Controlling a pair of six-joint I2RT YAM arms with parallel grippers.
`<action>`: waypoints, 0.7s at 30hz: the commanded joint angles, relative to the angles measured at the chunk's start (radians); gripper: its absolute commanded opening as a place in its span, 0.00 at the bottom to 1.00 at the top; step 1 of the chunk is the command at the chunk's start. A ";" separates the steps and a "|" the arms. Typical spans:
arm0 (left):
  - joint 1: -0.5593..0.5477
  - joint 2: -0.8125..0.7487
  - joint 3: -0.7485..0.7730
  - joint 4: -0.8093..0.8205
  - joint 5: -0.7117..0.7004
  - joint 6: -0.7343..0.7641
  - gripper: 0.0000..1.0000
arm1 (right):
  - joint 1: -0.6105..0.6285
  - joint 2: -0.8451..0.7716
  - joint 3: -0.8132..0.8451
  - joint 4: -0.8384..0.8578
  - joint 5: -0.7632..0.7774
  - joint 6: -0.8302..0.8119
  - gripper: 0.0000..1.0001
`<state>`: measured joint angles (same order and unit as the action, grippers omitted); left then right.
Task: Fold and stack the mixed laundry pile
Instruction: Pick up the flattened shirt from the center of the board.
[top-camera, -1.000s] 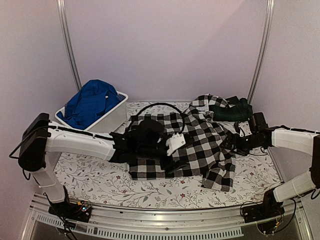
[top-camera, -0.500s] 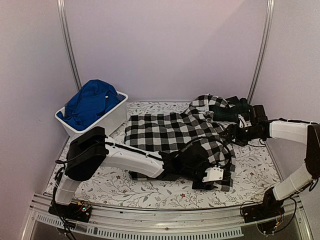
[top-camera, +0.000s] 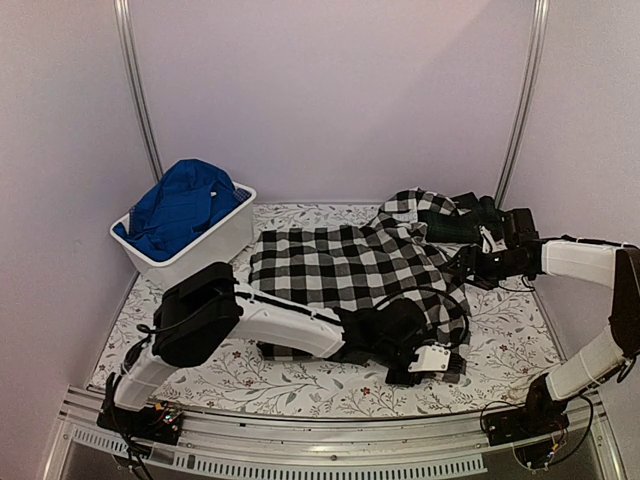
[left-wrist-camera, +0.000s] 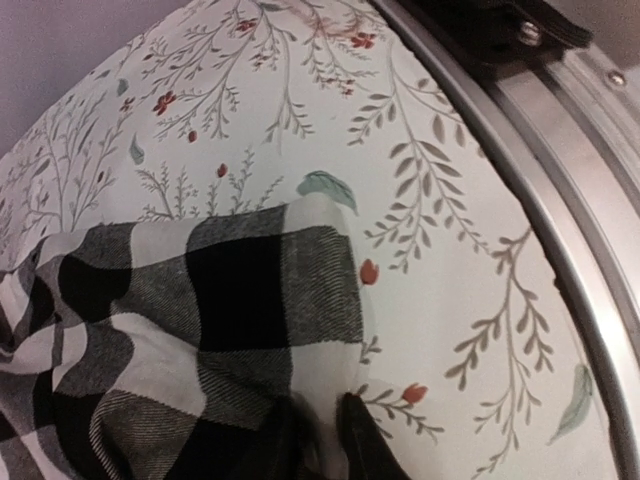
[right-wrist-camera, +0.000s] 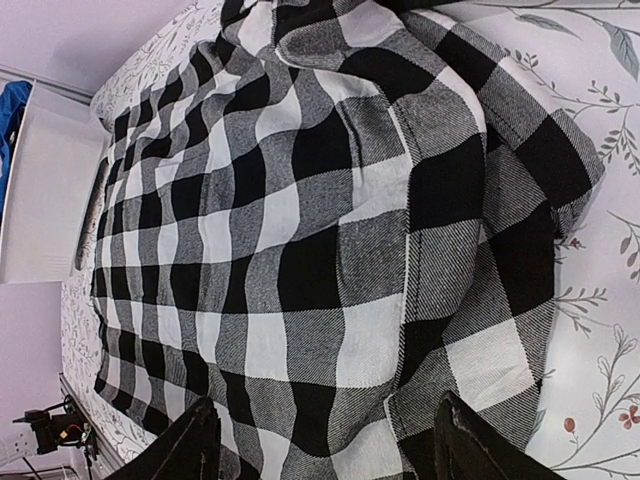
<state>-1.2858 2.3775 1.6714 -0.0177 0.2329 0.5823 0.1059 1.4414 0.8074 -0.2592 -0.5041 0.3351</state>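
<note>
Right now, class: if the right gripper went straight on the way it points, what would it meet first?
Probably the checked shirt, lying directly ahead of the open right gripper.

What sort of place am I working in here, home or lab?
Probably a lab test booth: plain walls with metal posts, a floral tablecloth, arms bolted to an aluminium rail.

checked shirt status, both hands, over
Left hand pinching near corner of checked shirt. Right hand open by its right edge. Tartan garment bunched at far corner.
</note>
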 joint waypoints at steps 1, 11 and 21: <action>0.049 -0.062 0.018 -0.009 0.095 -0.086 0.00 | -0.013 0.004 0.017 0.009 -0.008 -0.020 0.72; 0.384 -0.167 -0.055 0.276 0.196 -0.512 0.00 | -0.041 -0.011 0.057 -0.006 -0.004 -0.029 0.72; 0.666 0.040 0.004 0.398 0.206 -0.914 0.02 | -0.043 -0.005 0.002 0.032 -0.104 -0.042 0.71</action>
<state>-0.6533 2.3413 1.6432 0.3252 0.3950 -0.1585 0.0650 1.4414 0.8413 -0.2592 -0.5270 0.3130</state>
